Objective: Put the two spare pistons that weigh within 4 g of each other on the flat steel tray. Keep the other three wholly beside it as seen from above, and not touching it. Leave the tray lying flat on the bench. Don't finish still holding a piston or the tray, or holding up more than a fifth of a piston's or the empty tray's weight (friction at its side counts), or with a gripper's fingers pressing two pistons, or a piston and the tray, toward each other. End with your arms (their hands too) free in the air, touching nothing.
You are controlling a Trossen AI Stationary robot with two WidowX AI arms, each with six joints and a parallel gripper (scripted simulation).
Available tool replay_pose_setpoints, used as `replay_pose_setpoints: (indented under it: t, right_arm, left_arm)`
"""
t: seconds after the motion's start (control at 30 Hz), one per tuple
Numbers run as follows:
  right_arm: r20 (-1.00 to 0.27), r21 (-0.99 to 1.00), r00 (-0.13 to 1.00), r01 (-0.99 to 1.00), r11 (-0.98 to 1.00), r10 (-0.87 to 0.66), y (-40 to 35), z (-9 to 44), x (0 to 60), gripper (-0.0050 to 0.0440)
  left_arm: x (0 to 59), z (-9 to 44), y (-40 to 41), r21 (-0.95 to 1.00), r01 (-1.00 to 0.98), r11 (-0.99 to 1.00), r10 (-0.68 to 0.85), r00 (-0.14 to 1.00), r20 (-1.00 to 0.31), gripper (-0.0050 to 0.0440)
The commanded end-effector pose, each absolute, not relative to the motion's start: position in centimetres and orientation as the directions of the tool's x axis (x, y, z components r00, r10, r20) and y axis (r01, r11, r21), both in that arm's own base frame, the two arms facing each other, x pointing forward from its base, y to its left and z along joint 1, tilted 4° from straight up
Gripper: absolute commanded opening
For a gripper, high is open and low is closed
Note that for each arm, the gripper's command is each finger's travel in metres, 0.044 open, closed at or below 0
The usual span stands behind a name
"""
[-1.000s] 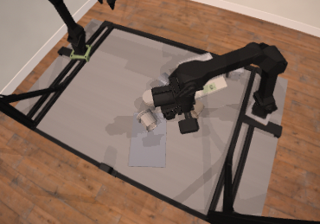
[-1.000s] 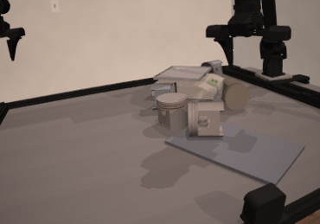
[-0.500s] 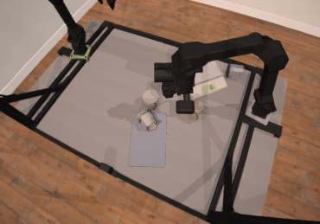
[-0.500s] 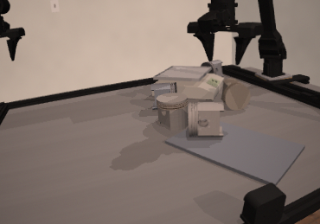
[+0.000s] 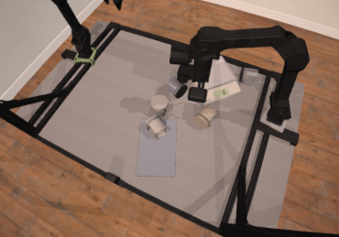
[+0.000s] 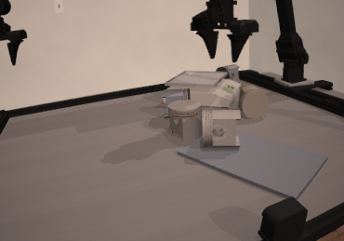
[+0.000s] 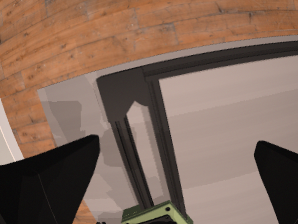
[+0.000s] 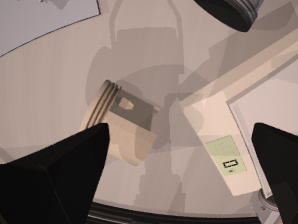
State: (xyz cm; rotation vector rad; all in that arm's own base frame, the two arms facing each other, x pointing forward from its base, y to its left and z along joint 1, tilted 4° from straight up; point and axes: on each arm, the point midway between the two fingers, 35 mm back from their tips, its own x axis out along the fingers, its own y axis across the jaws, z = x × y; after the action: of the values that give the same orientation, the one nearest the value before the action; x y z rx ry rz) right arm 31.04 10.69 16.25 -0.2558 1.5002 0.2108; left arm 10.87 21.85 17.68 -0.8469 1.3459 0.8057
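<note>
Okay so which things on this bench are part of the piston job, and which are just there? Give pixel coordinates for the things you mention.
Part of the job:
- steel tray [image 5: 157, 158] [image 6: 274, 164]
- piston on its side at the tray [image 5: 158, 127] [image 6: 224, 128]
- upright piston [image 5: 159, 102] [image 6: 185, 122]
- scale with green display [image 5: 231, 91] [image 6: 211, 99], likely for weighing

Just there:
- black bench frame [image 5: 151, 37] [image 6: 84, 100]
</note>
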Motion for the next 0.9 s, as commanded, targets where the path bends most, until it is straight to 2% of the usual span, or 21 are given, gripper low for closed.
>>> replay_pose_setpoints:
  t: [0.0,0.87]
  right_arm:
    - [-0.998,-0.029,0.055,-0.232,0.972,-0.017,9.0,16.5,30.8,0.0378]
    - [-0.998,-0.011,0.059,0.096,0.995,-0.017,-2.2,18.0,28.8,0.0378]
  left_arm:
    - [10.9,17.7,21.8,-0.053,-0.875,0.480,0.006,0.064,-0.998,0.0440]
    - [10.9,17.7,21.8,-0.053,-0.875,0.480,0.006,0.064,-0.998,0.0440]
